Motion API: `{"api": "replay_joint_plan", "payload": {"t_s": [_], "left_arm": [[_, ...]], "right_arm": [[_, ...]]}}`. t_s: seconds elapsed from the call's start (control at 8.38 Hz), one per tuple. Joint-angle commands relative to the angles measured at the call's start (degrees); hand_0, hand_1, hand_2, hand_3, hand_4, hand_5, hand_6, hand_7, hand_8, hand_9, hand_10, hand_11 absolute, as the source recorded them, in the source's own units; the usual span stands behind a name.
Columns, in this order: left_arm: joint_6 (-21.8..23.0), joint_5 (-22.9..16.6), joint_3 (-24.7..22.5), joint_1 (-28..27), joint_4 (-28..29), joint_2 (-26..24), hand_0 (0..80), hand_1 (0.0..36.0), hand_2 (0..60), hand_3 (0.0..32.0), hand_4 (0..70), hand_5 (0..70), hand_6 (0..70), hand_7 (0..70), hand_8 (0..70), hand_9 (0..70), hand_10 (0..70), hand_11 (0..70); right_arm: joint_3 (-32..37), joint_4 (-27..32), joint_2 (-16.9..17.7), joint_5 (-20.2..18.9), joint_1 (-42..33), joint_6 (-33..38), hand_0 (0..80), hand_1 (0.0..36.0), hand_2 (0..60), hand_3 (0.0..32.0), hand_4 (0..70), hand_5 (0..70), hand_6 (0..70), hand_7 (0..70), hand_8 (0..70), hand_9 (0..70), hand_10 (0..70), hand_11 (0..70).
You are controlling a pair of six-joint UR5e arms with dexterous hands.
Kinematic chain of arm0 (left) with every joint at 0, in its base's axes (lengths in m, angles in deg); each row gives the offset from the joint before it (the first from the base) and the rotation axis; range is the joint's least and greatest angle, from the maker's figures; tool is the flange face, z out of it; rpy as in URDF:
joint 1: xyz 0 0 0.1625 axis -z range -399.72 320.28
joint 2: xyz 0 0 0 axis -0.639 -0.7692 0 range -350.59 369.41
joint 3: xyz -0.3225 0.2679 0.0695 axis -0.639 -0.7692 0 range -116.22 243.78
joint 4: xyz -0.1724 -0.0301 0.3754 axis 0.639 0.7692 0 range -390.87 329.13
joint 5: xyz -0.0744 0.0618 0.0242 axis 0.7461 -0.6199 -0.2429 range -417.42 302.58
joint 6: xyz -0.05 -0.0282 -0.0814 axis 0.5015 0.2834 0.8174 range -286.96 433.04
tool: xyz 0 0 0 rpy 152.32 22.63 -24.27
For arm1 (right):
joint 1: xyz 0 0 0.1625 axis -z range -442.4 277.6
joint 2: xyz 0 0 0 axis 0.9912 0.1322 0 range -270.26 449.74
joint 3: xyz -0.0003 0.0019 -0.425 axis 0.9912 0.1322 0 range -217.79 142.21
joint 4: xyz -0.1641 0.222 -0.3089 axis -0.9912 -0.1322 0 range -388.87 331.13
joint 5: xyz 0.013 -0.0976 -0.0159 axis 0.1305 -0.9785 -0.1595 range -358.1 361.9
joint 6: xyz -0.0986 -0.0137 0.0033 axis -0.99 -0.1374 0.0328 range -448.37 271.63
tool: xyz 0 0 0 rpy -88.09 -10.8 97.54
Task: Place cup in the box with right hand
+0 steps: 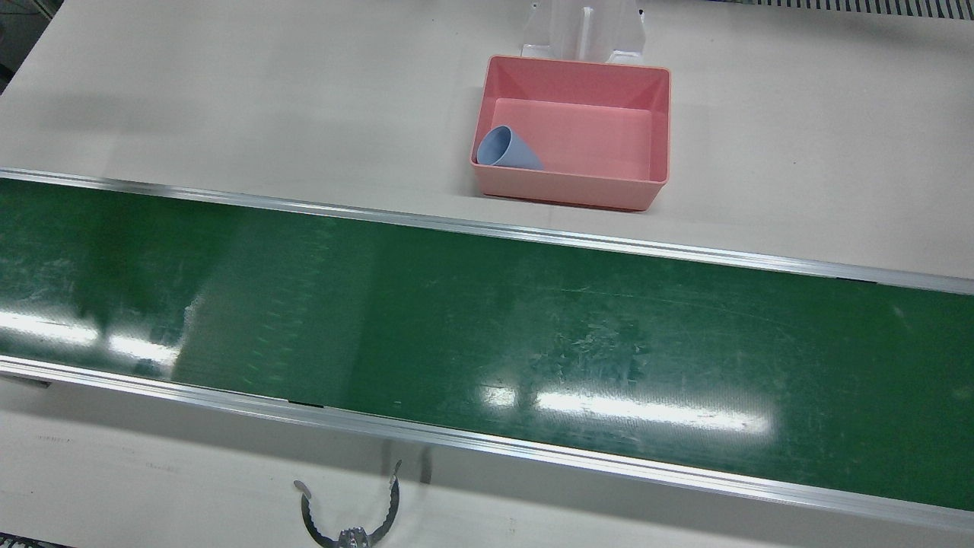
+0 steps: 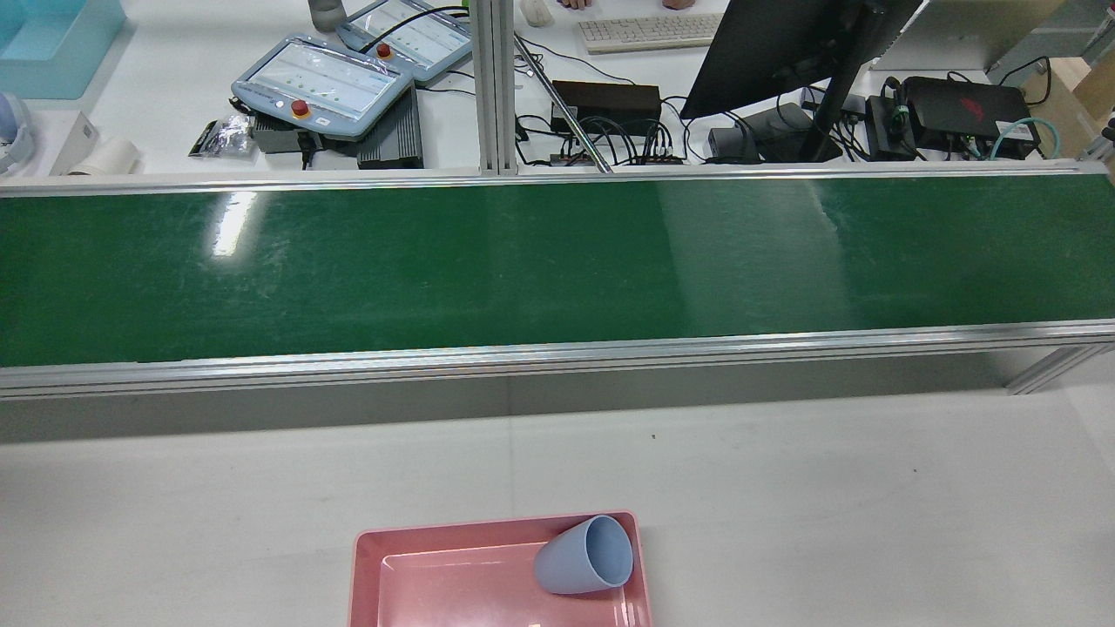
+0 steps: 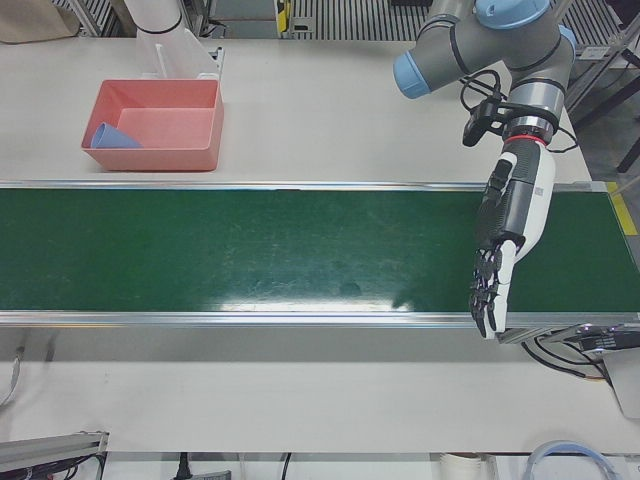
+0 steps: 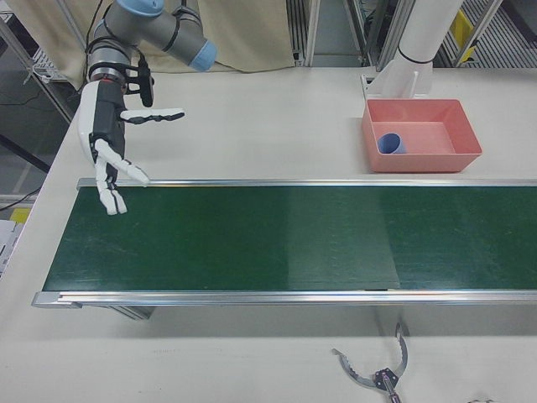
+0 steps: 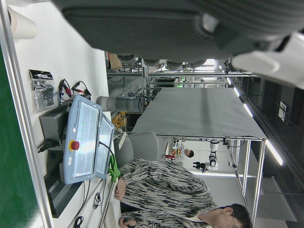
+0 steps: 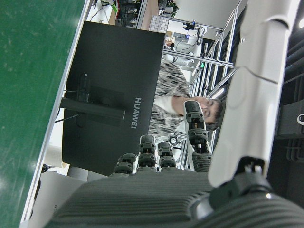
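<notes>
A light blue cup (image 1: 505, 149) lies on its side inside the pink box (image 1: 654, 125), in the corner on the robot's right side. It also shows in the rear view (image 2: 584, 555), the left-front view (image 3: 112, 138) and the right-front view (image 4: 391, 143). My right hand (image 4: 109, 143) hangs open and empty over the far end of the green belt (image 4: 277, 237), well away from the box (image 4: 461, 155). My left hand (image 3: 505, 240) is open and empty, fingers pointing nearly level over the other end of the belt (image 3: 250, 250).
The conveyor's metal rails (image 1: 533, 236) run between the box and the operators' side. A white pedestal (image 1: 584, 30) stands right behind the box. A metal clamp (image 1: 348, 525) lies on the table's front edge. Monitor, pendants and cables (image 2: 610, 113) sit beyond the belt.
</notes>
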Motion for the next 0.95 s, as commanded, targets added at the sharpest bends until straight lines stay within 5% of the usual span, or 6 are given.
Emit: {"api": "replay_joint_plan", "payload": {"t_s": [0.0, 0.24, 0.6, 0.83], "left_arm": [[0.0, 0.0, -0.1, -0.1, -0.1, 0.0, 0.0, 0.0, 0.0, 0.0, 0.0, 0.0, 0.0, 0.0, 0.0, 0.0, 0.0, 0.0], [0.0, 0.0, 0.0, -0.1, 0.0, 0.0, 0.0, 0.0, 0.0, 0.0, 0.0, 0.0, 0.0, 0.0, 0.0, 0.0, 0.0, 0.0], [0.0, 0.0, 0.0, -0.1, 0.0, 0.0, 0.0, 0.0, 0.0, 0.0, 0.0, 0.0, 0.0, 0.0, 0.0, 0.0, 0.0, 0.0], [0.0, 0.0, 0.0, -0.1, 0.0, 0.0, 0.0, 0.0, 0.0, 0.0, 0.0, 0.0, 0.0, 0.0, 0.0, 0.0, 0.0, 0.0]], "right_arm": [[5.0, 3.1, -1.5, -0.7, -2.5, 0.6, 62.6, 21.2, 4.7, 0.0, 12.9, 8.2, 5.6, 16.1, 9.2, 16.3, 2.9, 6.8], [5.7, 3.1, -2.7, 3.3, -3.1, -1.1, 67.4, 19.0, 1.2, 0.0, 21.4, 8.0, 5.8, 18.1, 9.4, 17.0, 1.3, 4.4], [6.9, 3.0, -2.6, 4.3, -3.3, -1.2, 62.6, 21.7, 5.2, 0.0, 13.4, 8.1, 5.5, 16.4, 9.2, 16.4, 1.4, 4.6], [10.8, 3.8, -4.6, 4.1, -3.0, -0.6, 64.5, 18.2, 1.2, 0.0, 21.9, 7.7, 5.7, 18.1, 9.3, 16.9, 1.0, 3.7]]}}
